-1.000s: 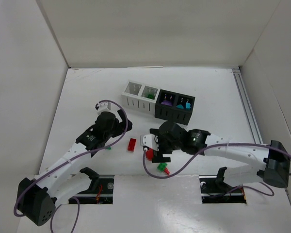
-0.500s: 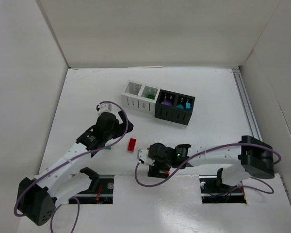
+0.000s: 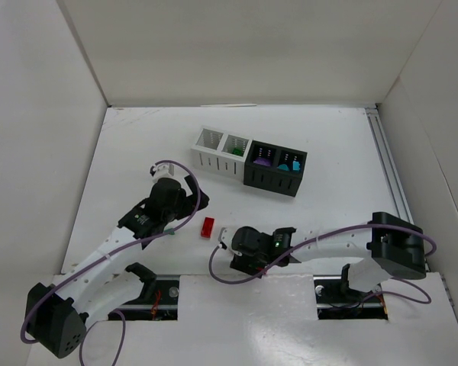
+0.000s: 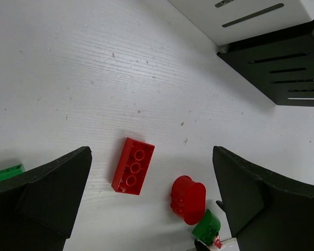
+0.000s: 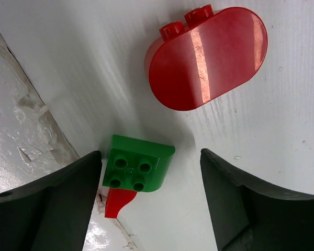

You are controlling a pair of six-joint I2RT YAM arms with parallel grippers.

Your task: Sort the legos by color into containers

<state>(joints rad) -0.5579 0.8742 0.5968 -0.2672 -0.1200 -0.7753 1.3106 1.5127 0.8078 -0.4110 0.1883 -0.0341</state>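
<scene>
My right pincer (image 5: 149, 157) is low over the bench (image 3: 328, 191), jaws apart, straddling a green lego (image 5: 138, 170). A red oval (image 5: 206, 57) lies just beyond. My left pincer (image 4: 152, 157) hangs wide above a red brick (image 4: 133, 166). The containers (image 3: 271, 181) sit side by side at the back, with green, purple and teal pieces inside.

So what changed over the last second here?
The right gripper swung back toward its base and dropped over the green lego, jaws open either side of it, nothing gripped. The left gripper barely moved; the red brick and containers stayed put.
</scene>
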